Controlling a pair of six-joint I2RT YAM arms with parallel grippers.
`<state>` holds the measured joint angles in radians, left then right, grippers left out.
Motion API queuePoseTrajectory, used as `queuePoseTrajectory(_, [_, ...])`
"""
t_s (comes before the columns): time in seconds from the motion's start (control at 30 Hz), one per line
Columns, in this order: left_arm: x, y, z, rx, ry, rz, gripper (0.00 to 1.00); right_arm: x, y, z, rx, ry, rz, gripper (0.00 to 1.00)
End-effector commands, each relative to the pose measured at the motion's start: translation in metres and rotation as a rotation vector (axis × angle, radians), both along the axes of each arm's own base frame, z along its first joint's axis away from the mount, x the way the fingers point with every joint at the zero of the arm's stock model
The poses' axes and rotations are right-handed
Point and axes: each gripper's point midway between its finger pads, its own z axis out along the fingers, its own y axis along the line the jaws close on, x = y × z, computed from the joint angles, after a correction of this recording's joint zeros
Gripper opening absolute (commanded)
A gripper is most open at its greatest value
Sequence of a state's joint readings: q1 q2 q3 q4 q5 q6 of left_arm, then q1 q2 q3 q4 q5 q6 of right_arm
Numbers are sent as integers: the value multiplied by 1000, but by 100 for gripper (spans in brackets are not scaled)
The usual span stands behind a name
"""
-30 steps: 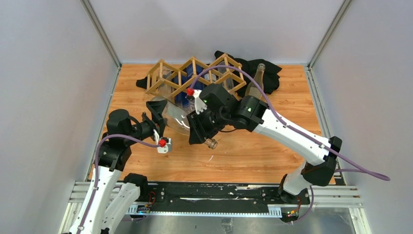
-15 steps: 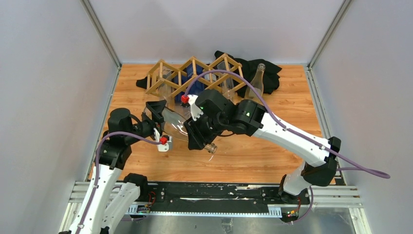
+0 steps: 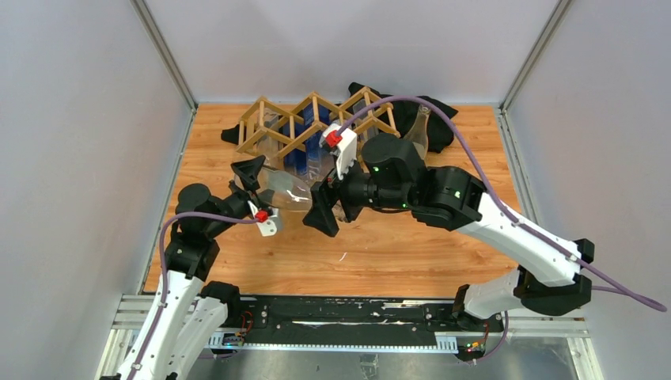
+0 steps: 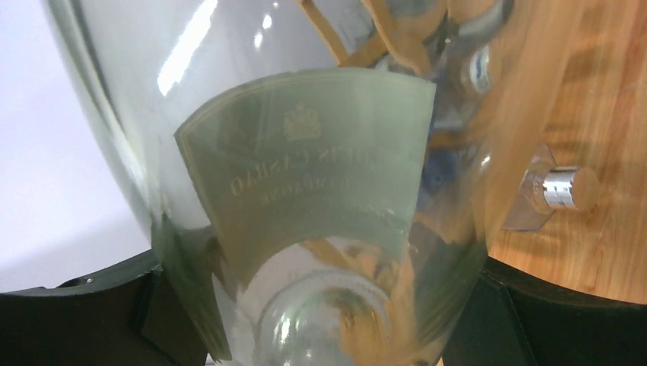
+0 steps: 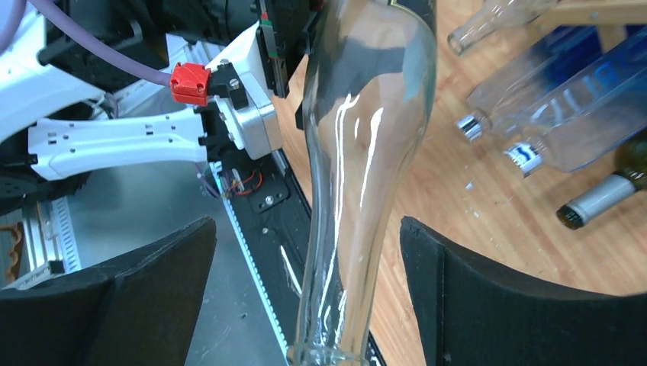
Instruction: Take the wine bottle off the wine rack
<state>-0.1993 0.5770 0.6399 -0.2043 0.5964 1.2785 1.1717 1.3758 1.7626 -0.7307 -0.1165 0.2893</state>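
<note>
**Wine bottle (image 3: 286,190) out of the rack, passing between arms**

It hangs above the desk (image 3: 411,245), just near of the wine rack (image 3: 316,119) and outside every cell; the left pincer (image 4: 313,313) has closed on the broad base, fingers against the glass; the right pincer (image 5: 307,244), which clamped the neck a second ago, now stands wide open around it, touching nothing; removal looks all but done; bare wood lies below, with pale grey walls (image 3: 79,119) left, right and far.

The wine bottle (image 4: 305,168) was clear glass with a pale grey-green label bearing faint lettering. The wine rack (image 3: 316,99) was light natural wood. The cloth (image 3: 435,119) on the far right was black, the table (image 3: 411,253) orange-brown with grain, and another bottle (image 5: 603,99) translucent blue.
</note>
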Motion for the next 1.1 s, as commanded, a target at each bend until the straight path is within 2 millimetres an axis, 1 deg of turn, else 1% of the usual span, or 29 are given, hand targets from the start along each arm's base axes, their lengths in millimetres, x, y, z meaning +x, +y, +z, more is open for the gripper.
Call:
queuePoseTrajectory(0.0, [-9, -1, 84, -186, -190, -3, 0, 12, -11, 33, 75, -121, -70, 94])
queuePoseTrajectory(0.07, [-10, -1, 88, -248, -145, 0, 0, 19, -21, 52, 119, -171, -121, 94])
queuePoseTrajectory(0.2, [-14, -3, 95, -383, -33, -8, 0, 26, -35, 81, 206, -246, -174, 95])
queuePoseTrajectory(0.3, [-19, -7, 97, -466, 43, -25, 0, 25, -38, 97, 263, -275, -178, 96])
queuePoseTrajectory(0.4, [-21, -10, 99, -549, 123, -31, 0, 25, -36, 108, 301, -296, -171, 96])
queuePoseTrajectory(0.5, [-23, -14, 103, -630, 213, -40, 0, 27, -28, 113, 321, -312, -157, 96])
queuePoseTrajectory(0.6, [-28, -19, 110, -684, 284, -65, 0, 31, -14, 117, 343, -331, -147, 96])
queuePoseTrajectory(0.73, [-38, -27, 106, -720, 406, -98, 0, 35, 5, 132, 385, -361, -120, 96])
queuePoseTrajectory(0.77, [-40, -29, 106, -722, 418, -106, 0, 36, 10, 131, 385, -362, -115, 96])
queuePoseTrajectory(0.8, [-43, -31, 104, -722, 445, -118, 0, 37, 14, 137, 396, -368, -112, 96])
queuePoseTrajectory(0.83, [-46, -33, 101, -719, 466, -127, 0, 40, 20, 137, 398, -366, -107, 96])
queuePoseTrajectory(0.87, [-49, -34, 100, -716, 483, -136, 0, 41, 22, 142, 411, -366, -105, 96])
queuePoseTrajectory(0.93, [-54, -37, 96, -712, 514, -149, 0, 43, 33, 143, 422, -349, -79, 96])
queuePoseTrajectory(1.07, [-62, -40, 89, -700, 550, -170, 0, 50, 45, 147, 453, -322, -61, 95])
